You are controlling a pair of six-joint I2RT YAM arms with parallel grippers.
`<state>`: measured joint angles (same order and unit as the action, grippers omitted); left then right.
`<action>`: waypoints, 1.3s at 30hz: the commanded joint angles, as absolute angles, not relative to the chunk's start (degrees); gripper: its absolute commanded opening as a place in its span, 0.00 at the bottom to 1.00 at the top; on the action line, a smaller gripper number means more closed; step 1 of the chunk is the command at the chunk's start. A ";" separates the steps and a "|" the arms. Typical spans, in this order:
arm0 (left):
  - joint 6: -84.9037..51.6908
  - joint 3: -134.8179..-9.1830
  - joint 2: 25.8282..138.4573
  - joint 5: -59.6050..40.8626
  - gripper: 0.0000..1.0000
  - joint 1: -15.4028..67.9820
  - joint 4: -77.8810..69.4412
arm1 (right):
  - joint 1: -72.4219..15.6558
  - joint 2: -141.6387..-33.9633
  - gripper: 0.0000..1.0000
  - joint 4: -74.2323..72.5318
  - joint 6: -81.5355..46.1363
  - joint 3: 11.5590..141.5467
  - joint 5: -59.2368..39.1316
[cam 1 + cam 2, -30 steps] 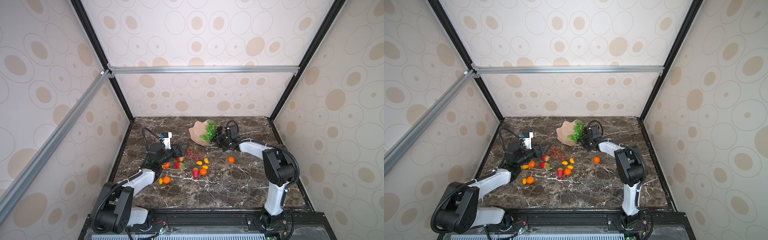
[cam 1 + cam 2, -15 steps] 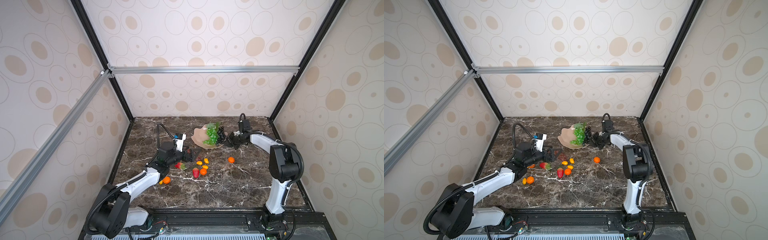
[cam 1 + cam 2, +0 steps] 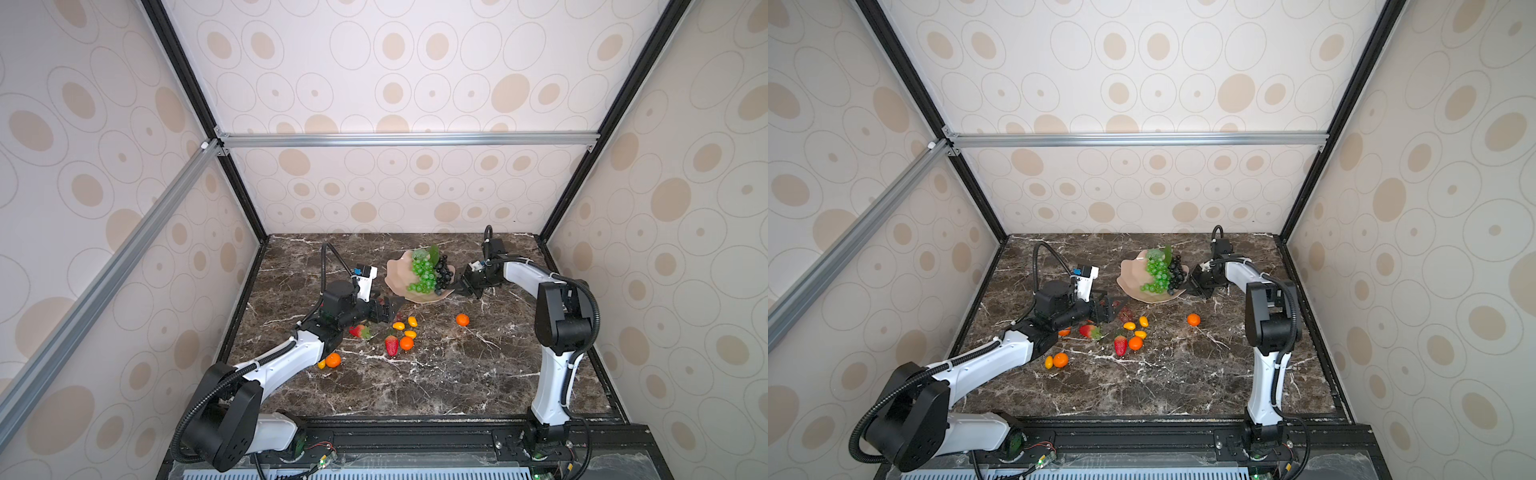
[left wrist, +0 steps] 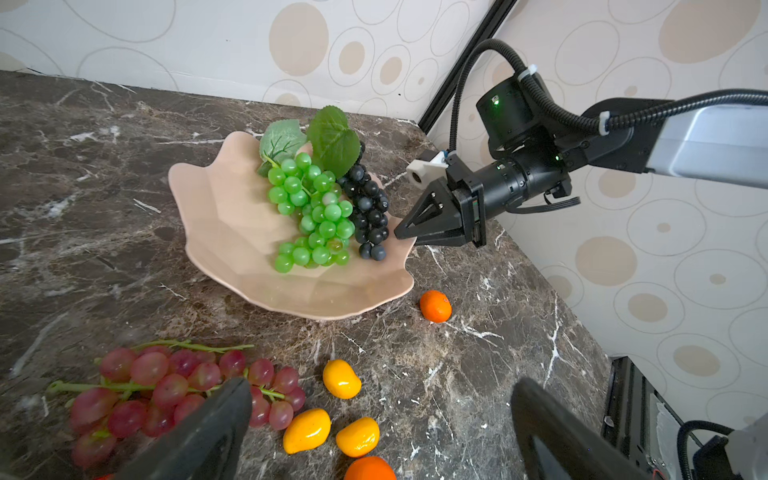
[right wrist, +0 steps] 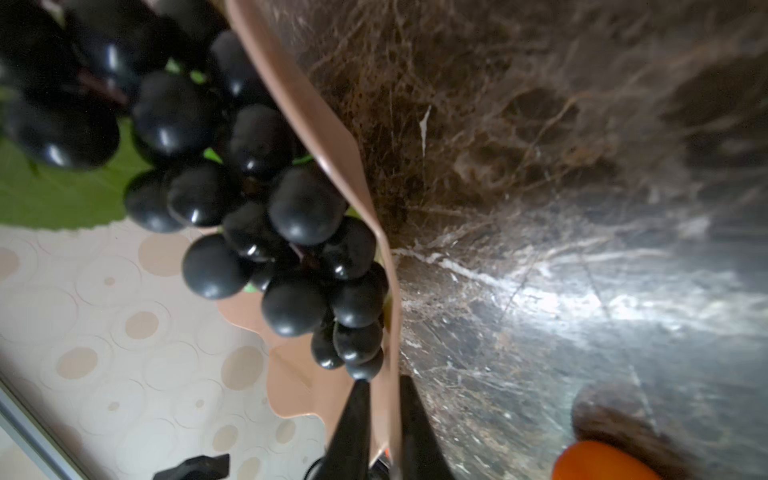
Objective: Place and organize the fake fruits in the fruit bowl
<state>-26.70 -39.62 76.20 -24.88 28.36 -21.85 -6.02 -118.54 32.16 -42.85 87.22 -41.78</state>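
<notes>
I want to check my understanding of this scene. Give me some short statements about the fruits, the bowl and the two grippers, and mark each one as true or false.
1. The green grape bunch lies in the fruit bowl. True.
2. The red grape bunch lies in the fruit bowl. False: it lies on the table, outside the bowl.
3. The left gripper is shut. False: it stands wide open and holds nothing.
4. The fruit bowl's rim lies between the fingers of the right gripper. True.
5. Two strawberries lie on the table. True.
</notes>
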 commanded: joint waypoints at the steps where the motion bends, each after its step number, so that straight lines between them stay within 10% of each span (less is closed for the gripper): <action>1: -25.36 -41.97 76.61 -24.40 0.98 28.84 -21.79 | -5.88 -118.70 0.25 32.84 -40.90 88.37 -42.64; 13: -26.01 -41.53 72.95 -14.94 0.98 28.75 -16.81 | -5.93 -105.95 0.64 30.73 -37.12 80.11 -22.94; 23: -29.97 -40.37 70.28 -2.51 0.98 25.92 -8.56 | -14.17 -92.95 0.63 27.10 -26.78 74.35 -7.74; 39: -41.86 -39.36 77.18 -16.55 0.93 15.56 -18.67 | -38.69 -90.02 0.55 22.01 -16.99 73.92 6.86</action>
<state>-38.33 -35.42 73.93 -14.17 16.38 -17.96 -35.94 -91.90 23.00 -18.98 74.83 2.02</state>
